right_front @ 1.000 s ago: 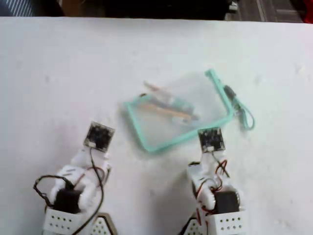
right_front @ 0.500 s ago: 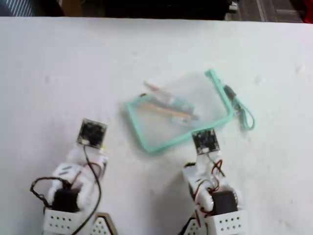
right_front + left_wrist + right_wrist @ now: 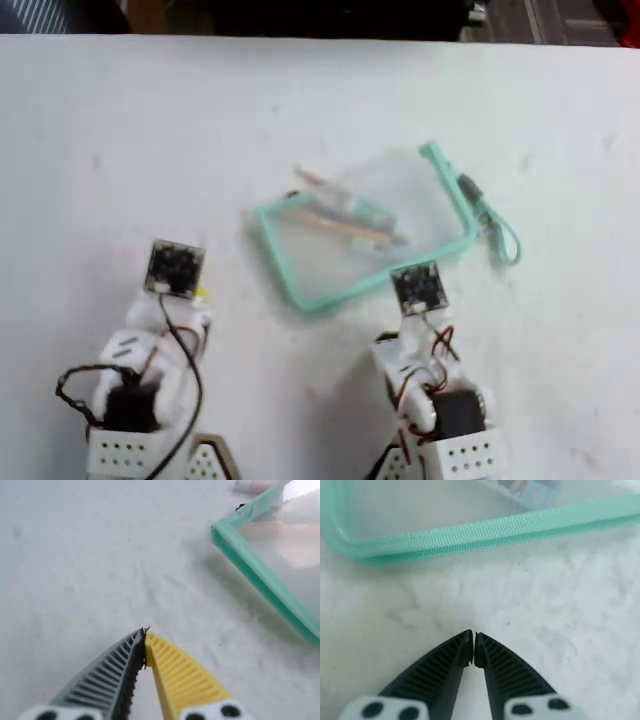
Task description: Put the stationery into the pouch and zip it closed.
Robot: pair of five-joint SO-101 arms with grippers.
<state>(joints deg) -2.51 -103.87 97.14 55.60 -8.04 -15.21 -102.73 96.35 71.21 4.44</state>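
so we're backing off: left gripper (image 3: 145, 632) drifts away from the clear plastic pouch with mint-green edging (image 3: 400, 190), right gripper (image 3: 473, 636) barely shifts, both clenched on nothing. pouch sits mid white table (image 3: 150, 120), pencil-like stationery (image 3: 345, 226) inside; doesn't look done yet.

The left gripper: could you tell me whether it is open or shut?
Shut: the left gripper has its fingers meeting at the tips, holding nothing.

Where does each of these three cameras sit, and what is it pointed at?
High view: fixed above the table, looking down on pouch, left arm, right arm.
Left wrist view: on that wrist, past the shut left gripper toward the pouch's green edge.
Right wrist view: likewise, past the shut right gripper.
All share the green edge.
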